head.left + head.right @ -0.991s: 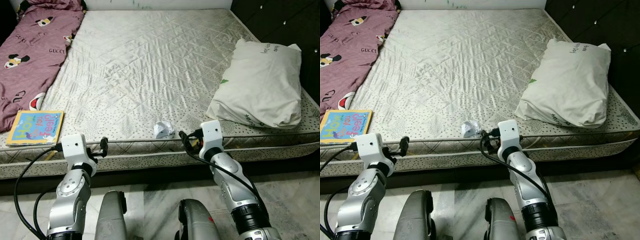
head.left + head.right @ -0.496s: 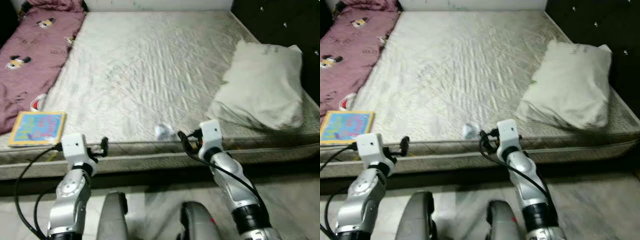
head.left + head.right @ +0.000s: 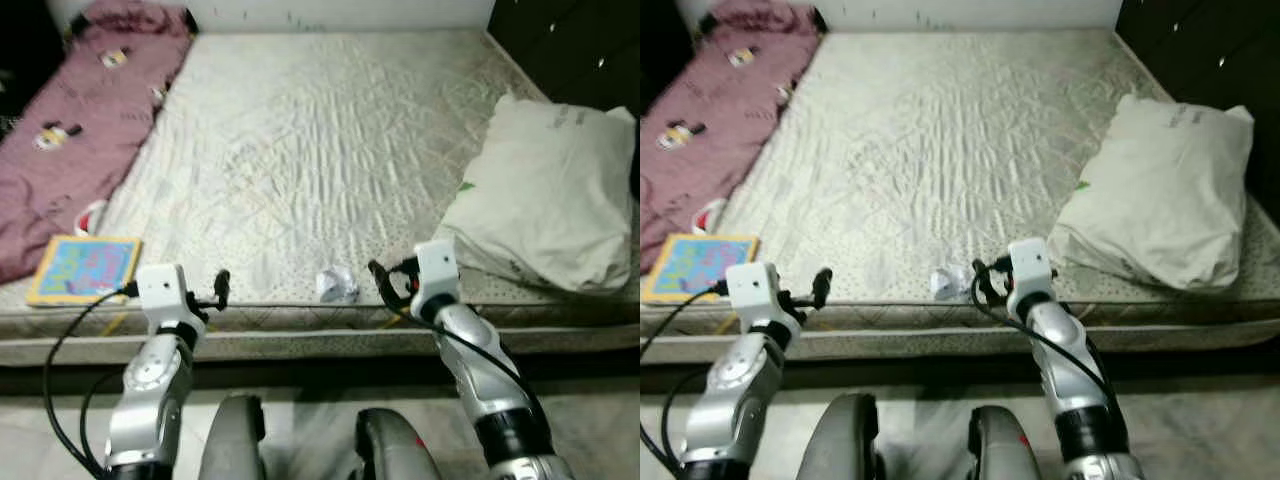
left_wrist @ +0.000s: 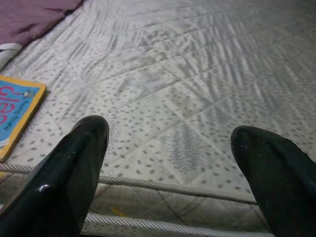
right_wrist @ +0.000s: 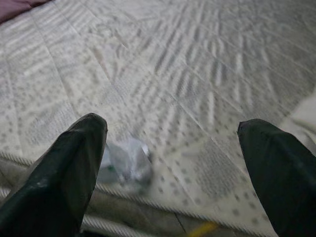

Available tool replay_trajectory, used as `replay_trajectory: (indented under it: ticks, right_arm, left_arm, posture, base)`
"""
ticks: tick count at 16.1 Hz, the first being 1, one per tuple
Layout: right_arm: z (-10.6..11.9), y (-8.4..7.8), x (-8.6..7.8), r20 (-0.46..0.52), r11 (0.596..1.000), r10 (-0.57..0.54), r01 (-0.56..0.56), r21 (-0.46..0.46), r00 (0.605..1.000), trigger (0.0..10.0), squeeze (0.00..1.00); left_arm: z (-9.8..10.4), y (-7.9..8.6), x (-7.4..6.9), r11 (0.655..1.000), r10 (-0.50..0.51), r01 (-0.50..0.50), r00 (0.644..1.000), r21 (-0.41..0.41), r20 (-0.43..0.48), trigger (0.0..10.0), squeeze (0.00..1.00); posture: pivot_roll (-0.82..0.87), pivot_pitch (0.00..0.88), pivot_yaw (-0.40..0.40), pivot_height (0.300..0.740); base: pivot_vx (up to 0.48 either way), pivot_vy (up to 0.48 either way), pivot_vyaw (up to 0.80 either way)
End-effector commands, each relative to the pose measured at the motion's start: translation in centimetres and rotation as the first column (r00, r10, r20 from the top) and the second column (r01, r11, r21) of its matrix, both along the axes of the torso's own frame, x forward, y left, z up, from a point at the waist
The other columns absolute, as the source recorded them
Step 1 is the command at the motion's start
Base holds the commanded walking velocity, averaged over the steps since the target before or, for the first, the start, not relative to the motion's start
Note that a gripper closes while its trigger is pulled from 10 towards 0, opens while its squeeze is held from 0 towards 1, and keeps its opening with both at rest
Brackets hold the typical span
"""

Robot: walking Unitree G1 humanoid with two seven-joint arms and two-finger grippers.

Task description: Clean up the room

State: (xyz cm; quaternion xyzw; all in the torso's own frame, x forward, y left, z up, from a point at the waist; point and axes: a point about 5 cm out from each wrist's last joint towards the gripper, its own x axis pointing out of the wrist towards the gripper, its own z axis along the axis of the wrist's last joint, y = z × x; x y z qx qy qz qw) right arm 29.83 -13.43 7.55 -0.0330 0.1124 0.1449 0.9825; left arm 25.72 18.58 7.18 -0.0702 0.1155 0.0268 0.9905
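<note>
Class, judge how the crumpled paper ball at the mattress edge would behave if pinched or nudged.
The paper ball looks small and crumpled, so probably light and squashable. Its roundish shape near the mattress edge suggests a nudge might roll it off.

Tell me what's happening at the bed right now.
The robot stands at the mattress edge with both arms raised. Its right gripper, fingers open, is just beside a crumpled paper near the edge, holding nothing. The left gripper hovers open near a book. A pillow and a purple blanket lie on the mattress.
</note>
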Motion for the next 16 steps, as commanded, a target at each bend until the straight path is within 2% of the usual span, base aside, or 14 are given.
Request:
replay_trajectory:
  ticks: [1, 10, 15, 16]
  right_arm:
    - [0.4, 0.9, 0.2, 0.014, 1.0, 0.025, -0.025, 0.009, 1.0, 10.0, 0.0]
    - [-0.2, 0.5, 0.8, -0.008, 0.999, -0.011, 0.011, 0.037, 1.0, 10.0, 0.0]
    - [0.0, 0.5, 0.9, 0.012, 0.999, -0.007, 0.006, 0.036, 1.0, 10.0, 0.0]
    - [0.0, 0.5, 0.9, 0.013, 0.999, -0.004, 0.003, 0.035, 1.0, 10.0, 0.0]
  left_arm:
    - [0.1, 0.8, 0.0, 1.0, 0.024, -0.024, 1.0, 0.013, -0.004, 10.0, 0.0]
    - [-0.4, 0.3, 0.3, 1.0, 0.001, -0.001, 1.0, -0.021, -0.024, 10.0, 0.0]
    - [0.1, 0.4, 0.7, 0.999, 0.029, -0.028, 1.0, -0.037, 0.01, 10.0, 0.0]
    - [0.5, 0.3, 0.8, 1.0, 0.016, -0.015, 0.999, -0.017, 0.031, 10.0, 0.0]
  posture:
    - [-0.07, 0.06, 0.0, 0.631]
    - [-0.05, 0.051, 0.018, 0.631]
    - [-0.06, 0.056, 0.012, 0.582]
    - [-0.06, 0.059, 0.007, 0.572]
  base:
    - [0.292, 0.0, 0.0]
    - [0.03, 0.0, 0.0]
    - [0.0, 0.0, 0.0]
    - [0.0, 0.0, 0.0]
